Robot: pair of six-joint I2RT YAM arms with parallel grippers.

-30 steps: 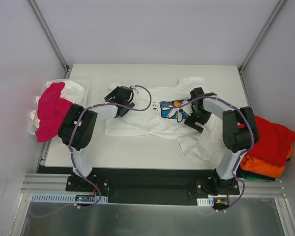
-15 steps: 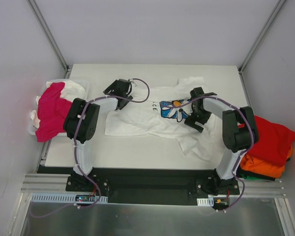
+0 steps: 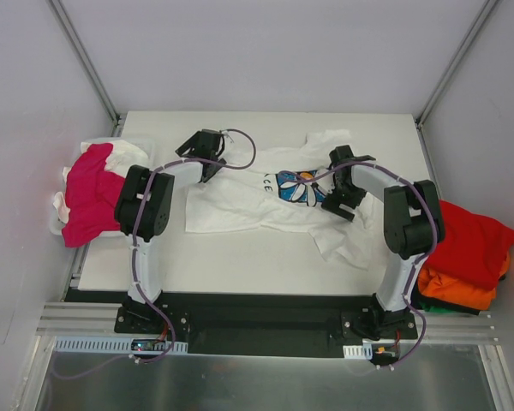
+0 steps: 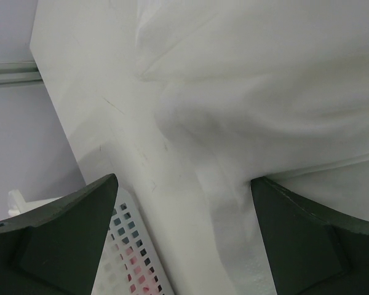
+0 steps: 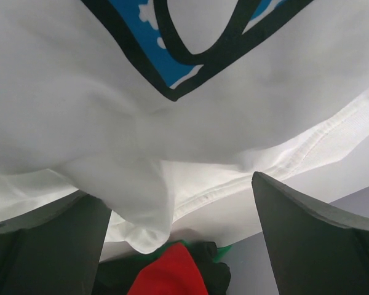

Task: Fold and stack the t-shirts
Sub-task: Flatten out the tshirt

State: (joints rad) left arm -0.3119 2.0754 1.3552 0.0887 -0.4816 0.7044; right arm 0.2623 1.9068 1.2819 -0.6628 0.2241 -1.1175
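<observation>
Nearest you, just off the right edge of the worktop (image 3: 240, 265), the red tee (image 3: 467, 235) lies on top of the orange tee (image 3: 454, 289). The white daisy tee (image 3: 240, 201) lies spread across the middle of the worktop with its blue print (image 3: 295, 188) facing up. Its right end is wrinkled and bunched, trailing toward the near right corner. Your right fingers (image 5: 307, 246) sit over that right part, just beside the print, spread wide and clamping nothing. In the wrist view, white cloth and a hem sag between them, with a bit of red cloth showing below. At the left edge, the magenta-pink tee (image 3: 90, 193) drapes over a white perforated basket (image 4: 132, 264), with more white cloth (image 3: 128, 154) behind it. Farthest out, your left fingers (image 4: 61, 239) are also released, wide apart at the daisy tee's far left corner. One is by the basket and the other is over the cloth.
</observation>
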